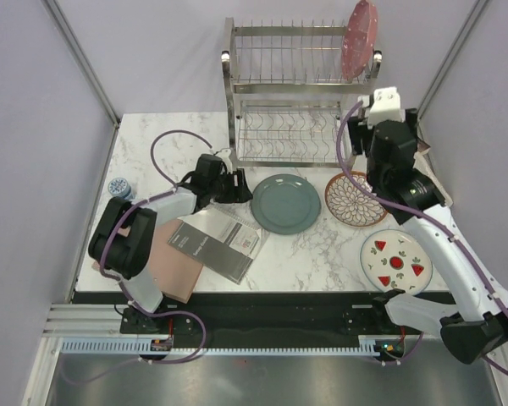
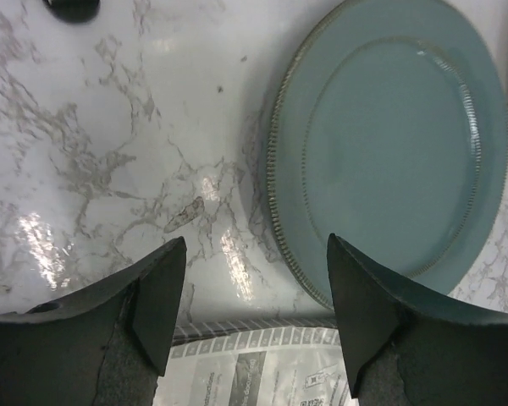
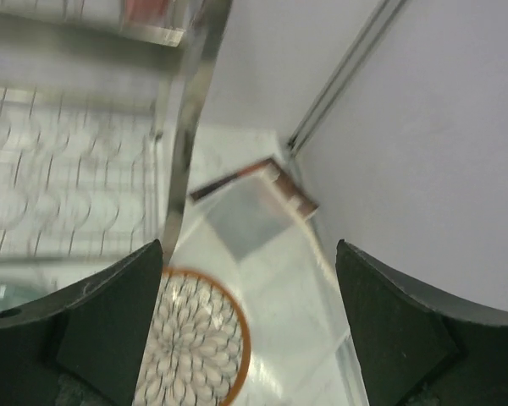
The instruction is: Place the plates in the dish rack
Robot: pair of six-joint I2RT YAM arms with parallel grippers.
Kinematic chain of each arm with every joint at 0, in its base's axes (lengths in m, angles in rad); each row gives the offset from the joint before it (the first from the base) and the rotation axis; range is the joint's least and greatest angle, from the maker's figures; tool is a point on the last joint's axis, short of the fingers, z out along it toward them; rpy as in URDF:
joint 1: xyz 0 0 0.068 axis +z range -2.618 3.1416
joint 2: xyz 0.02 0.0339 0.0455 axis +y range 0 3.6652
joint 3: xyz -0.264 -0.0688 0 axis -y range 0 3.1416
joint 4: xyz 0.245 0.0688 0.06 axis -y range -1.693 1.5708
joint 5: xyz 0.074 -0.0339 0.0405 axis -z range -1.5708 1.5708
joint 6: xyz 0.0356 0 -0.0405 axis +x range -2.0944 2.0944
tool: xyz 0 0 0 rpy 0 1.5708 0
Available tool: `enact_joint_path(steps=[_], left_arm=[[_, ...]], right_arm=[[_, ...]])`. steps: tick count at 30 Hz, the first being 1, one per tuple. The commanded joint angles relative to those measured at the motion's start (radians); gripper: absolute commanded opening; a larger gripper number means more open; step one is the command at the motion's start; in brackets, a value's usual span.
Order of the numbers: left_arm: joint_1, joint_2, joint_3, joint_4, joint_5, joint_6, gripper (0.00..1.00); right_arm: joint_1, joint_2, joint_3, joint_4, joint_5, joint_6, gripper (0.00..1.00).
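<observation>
The steel dish rack [image 1: 298, 93] stands at the back, with the pink dotted plate [image 1: 359, 39] upright in its top tier at the right. The grey-green plate [image 1: 285, 203] lies flat in the middle and shows in the left wrist view [image 2: 389, 152]. The petal plate [image 1: 354, 200] lies to its right, also in the right wrist view [image 3: 195, 347]. The strawberry plate [image 1: 395, 259] lies near the front right. My left gripper [image 1: 244, 187] is open and empty just left of the grey-green plate [image 2: 254, 313]. My right gripper [image 1: 388, 103] is open and empty, raised beside the rack's right end [image 3: 250, 330].
A dark grey booklet [image 1: 216, 243] and a flat brown board [image 1: 173, 262] lie front left. A small blue patterned object [image 1: 118, 187] sits at the left edge. A rack post [image 3: 186, 127] is close to my right gripper. Walls enclose the table.
</observation>
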Motion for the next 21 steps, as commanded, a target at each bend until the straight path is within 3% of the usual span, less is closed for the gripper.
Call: enact_joint_path(steps=[1,4,11,16,21], left_arm=[[-0.004,0.127,0.049,0.071,0.062,-0.152,0.72],[-0.004,0.187,0.060,0.103,0.093,-0.206,0.66],[0.013,0.327,0.112,0.123,0.248,-0.304,0.54],[0.024,0.369,0.104,0.143,0.340,-0.366,0.45],[0.055,0.381,0.078,0.146,0.406,-0.378,0.25]], right_arm=[[0.000,-0.049,-0.129,-0.287,-0.365,0.171,0.89],[-0.003,-0.079,-0.178,-0.338,-0.541,0.248,0.91],[-0.024,-0.050,-0.162,-0.446,-0.691,0.254,0.95],[-0.136,0.009,-0.163,-0.542,-0.937,0.255,0.97],[-0.173,0.103,-0.211,-0.536,-1.111,0.289,0.98]])
